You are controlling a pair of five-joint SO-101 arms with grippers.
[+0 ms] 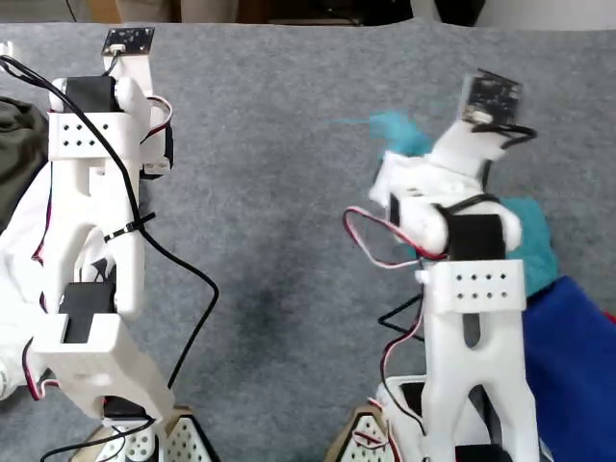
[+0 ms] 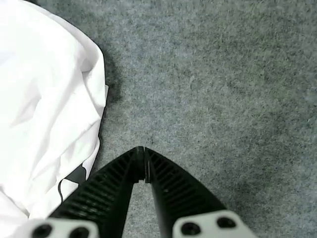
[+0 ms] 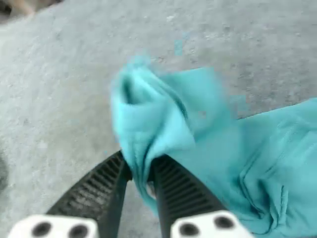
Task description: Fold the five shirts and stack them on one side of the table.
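Right jaws pinching bunched teal shirt (image 3: 198, 124), seemingly knit, left jaws pressed together beside rumpled white shirt (image 2: 44, 99)

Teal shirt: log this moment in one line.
right tool: shut on teal shirt | left tool: shut, empty, over grey table beside white shirt | fold: not yet done

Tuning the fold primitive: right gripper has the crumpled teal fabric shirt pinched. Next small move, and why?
Probably pull the right gripper toward the bare middle of the grey felt table. It is shut on a bunched fold of the crumpled teal fabric shirt, whose rest lies heaped beside the blue cloth shirt, so it likely needs spreading flat before folding.
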